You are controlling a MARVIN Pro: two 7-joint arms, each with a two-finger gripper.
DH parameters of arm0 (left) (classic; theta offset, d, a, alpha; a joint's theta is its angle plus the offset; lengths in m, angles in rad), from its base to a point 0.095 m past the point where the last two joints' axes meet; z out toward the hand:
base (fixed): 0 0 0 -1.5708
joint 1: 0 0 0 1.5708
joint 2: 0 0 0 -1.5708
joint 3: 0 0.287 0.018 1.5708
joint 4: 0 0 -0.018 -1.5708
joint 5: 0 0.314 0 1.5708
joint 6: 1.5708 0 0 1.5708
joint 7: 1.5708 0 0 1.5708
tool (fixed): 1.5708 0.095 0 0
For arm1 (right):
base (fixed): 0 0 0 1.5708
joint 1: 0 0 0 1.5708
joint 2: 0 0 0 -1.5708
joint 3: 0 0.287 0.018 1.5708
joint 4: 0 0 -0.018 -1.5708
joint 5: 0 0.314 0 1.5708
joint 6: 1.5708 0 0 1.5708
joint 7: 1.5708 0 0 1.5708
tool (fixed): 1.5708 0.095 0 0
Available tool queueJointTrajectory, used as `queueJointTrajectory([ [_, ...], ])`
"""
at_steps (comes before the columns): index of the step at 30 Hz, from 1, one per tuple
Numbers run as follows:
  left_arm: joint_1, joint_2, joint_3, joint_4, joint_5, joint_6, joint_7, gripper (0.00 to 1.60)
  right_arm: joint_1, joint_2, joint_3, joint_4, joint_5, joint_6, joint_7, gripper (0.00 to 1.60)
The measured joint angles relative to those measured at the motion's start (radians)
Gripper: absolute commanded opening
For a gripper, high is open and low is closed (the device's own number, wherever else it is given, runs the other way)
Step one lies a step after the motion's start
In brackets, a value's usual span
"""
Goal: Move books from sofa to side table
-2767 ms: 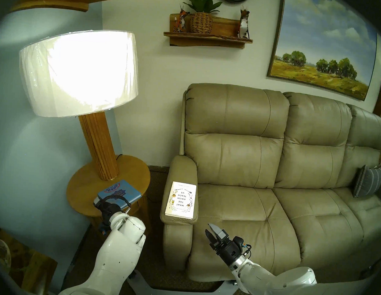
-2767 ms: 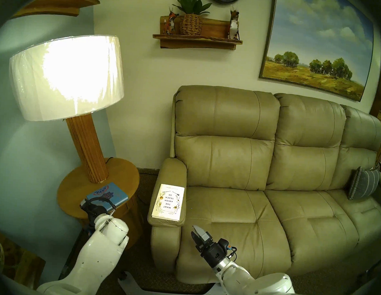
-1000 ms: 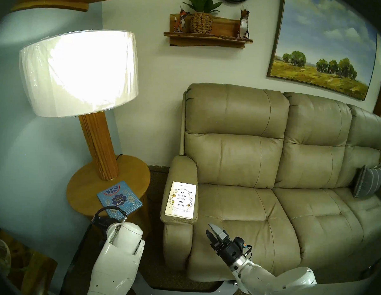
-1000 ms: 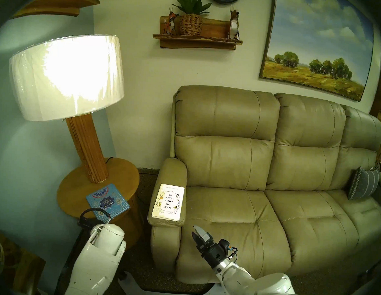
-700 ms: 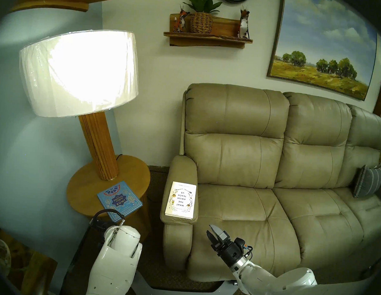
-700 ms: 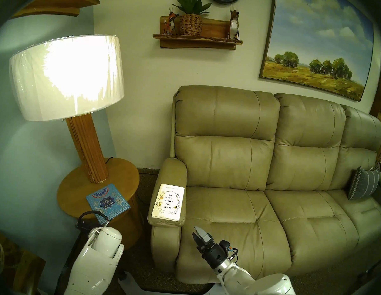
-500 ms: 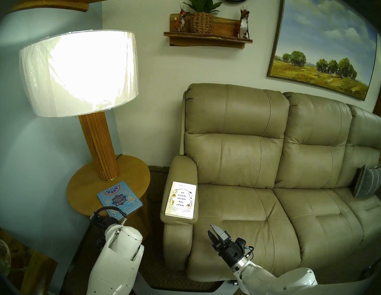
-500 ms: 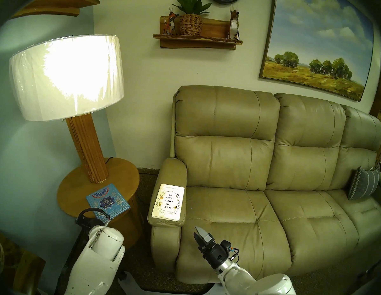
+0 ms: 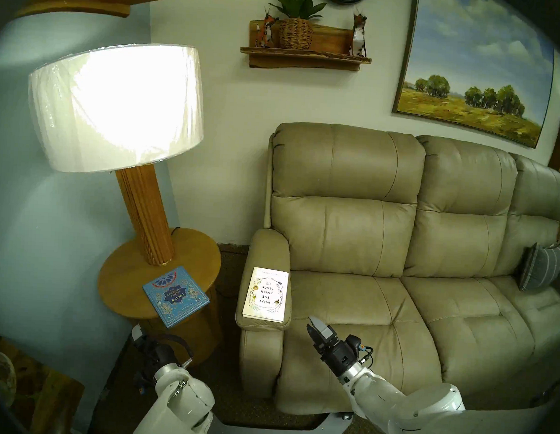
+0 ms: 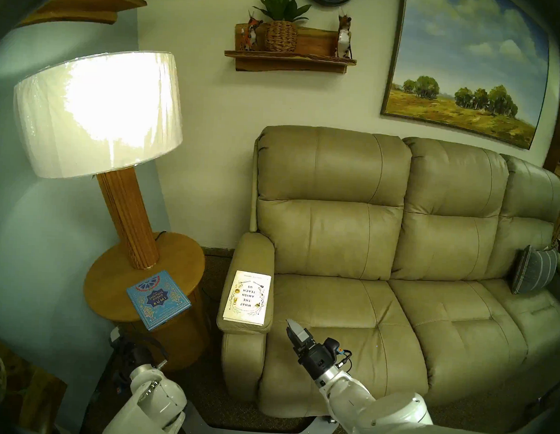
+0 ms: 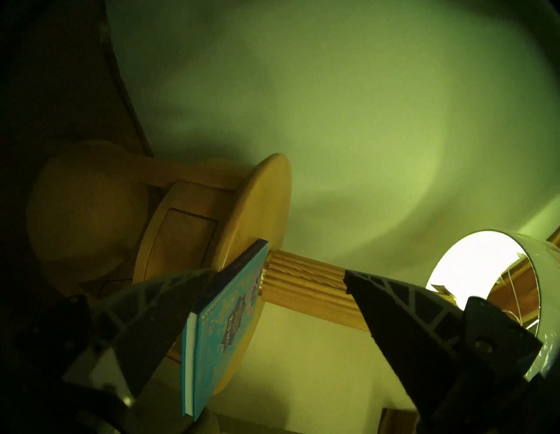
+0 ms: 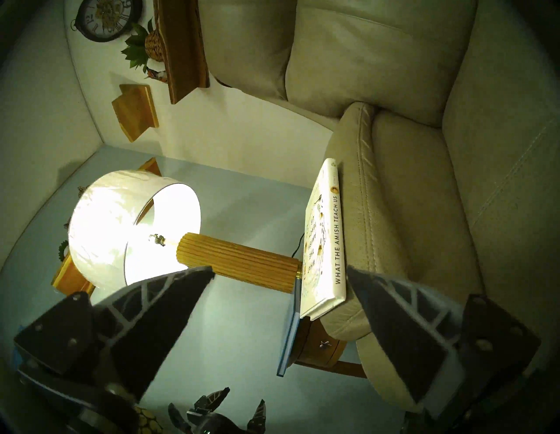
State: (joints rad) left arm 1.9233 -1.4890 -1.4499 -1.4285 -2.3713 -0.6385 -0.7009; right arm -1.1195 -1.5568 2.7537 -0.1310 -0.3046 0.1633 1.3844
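We find the turquoise Rumi book (image 9: 175, 295) lying flat on the round wooden side table (image 9: 130, 268), beside the ribbed lamp column (image 9: 146, 211), one corner overhanging the table's near edge. The cream Amish book (image 9: 266, 294) lies flat on the sofa (image 9: 366, 281), on the padded armrest (image 9: 267, 246), cover up, spine toward the seat.

The left gripper (image 11: 272, 278) is empty, fingers spread wide, just short of the turquoise book in the left wrist view. The right gripper (image 12: 278, 272) is likewise spread wide and empty, near the cream book's lower corner without touching it.

In our judgement the cream book is a thin hardcover: stiff boards, light, with a smooth cover that may slide between hard fingers. The armrest leather is soft and rounded, so it should yield beneath a finger. We judge the best hold to be across the thickness at the spine edge or the near short edge, where it reaches the armrest's front. A hold on one cover alone could let the book fall open.
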Motion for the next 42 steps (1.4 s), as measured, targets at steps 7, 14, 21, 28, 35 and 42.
queueJointTrajectory([
  [7, 0.087, 0.065, 0.021, -0.012, 0.068, 0.132, -0.116, 1.6, 0.036, -0.037, -0.021, -0.011, -0.035, -0.024, -0.131, 1.6],
  [14, 0.129, 0.118, 0.024, 0.011, 0.099, 0.252, -0.219, 1.6, 0.055, -0.057, -0.041, -0.018, -0.068, -0.034, -0.235, 1.6],
  [21, 0.123, 0.153, 0.039, 0.114, 0.11, 0.375, -0.316, 1.6, 0.066, -0.074, -0.048, -0.016, -0.09, -0.049, -0.291, 1.6],
  [28, 0.077, 0.159, 0.063, 0.23, 0.123, 0.459, -0.367, 1.6, 0.074, -0.079, -0.046, -0.004, -0.094, -0.063, -0.321, 1.6],
  [35, 0.041, 0.156, 0.074, 0.284, 0.132, 0.488, -0.399, 1.6, 0.077, -0.079, -0.045, 0.006, -0.091, -0.072, -0.315, 1.6],
  [42, 0.017, 0.146, 0.066, 0.311, 0.134, 0.504, -0.422, 1.6, 0.071, -0.074, -0.053, 0.009, -0.095, -0.096, -0.284, 1.6],
])
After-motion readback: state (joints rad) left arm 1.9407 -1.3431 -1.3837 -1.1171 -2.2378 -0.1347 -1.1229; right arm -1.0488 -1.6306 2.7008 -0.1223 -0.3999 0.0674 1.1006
